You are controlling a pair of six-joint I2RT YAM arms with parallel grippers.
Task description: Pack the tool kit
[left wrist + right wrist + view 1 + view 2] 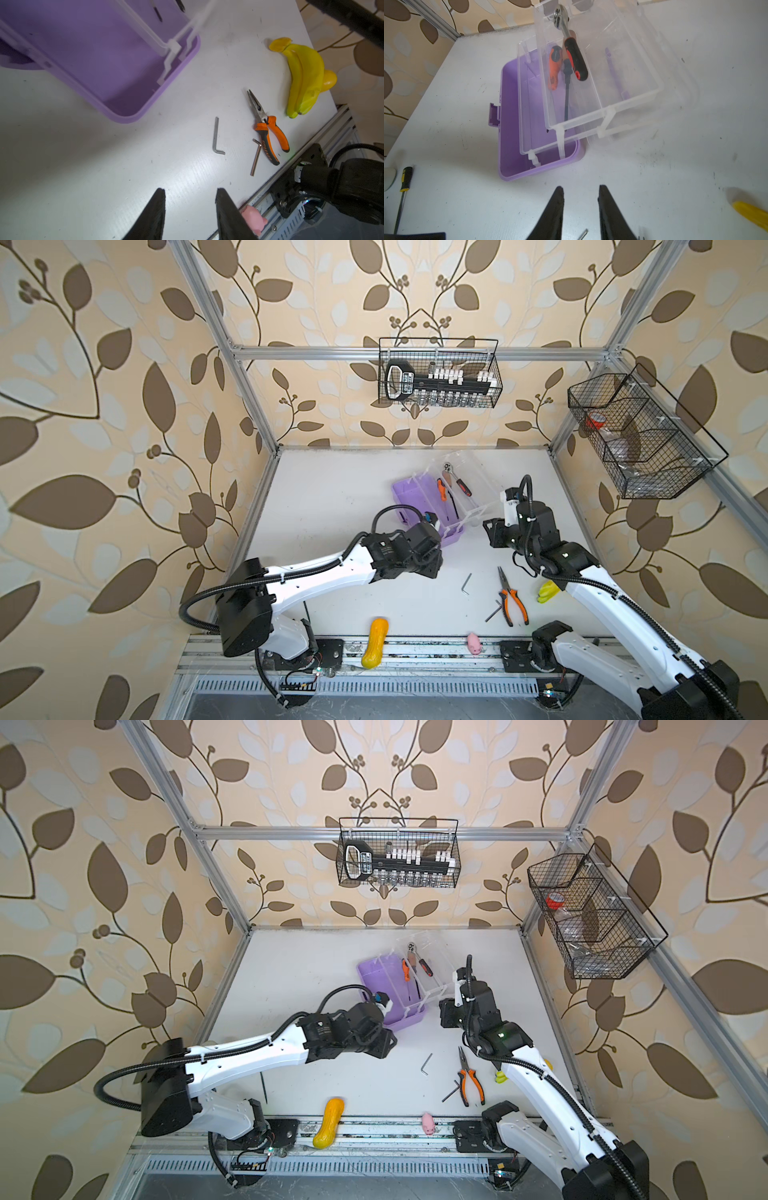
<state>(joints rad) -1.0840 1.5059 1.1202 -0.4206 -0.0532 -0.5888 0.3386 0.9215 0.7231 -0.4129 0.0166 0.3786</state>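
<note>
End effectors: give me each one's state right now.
Left end effector: open, holding nothing.
Right end effector: open, holding nothing.

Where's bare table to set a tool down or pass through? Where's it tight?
Bare table left of and behind the tool kit, up to the back wall. Another bare patch in front, between the left arm, the silver hex key and the yellow toy. Crowded front right: pliers, second hex key and banana toy, beside the right arm.
</note>
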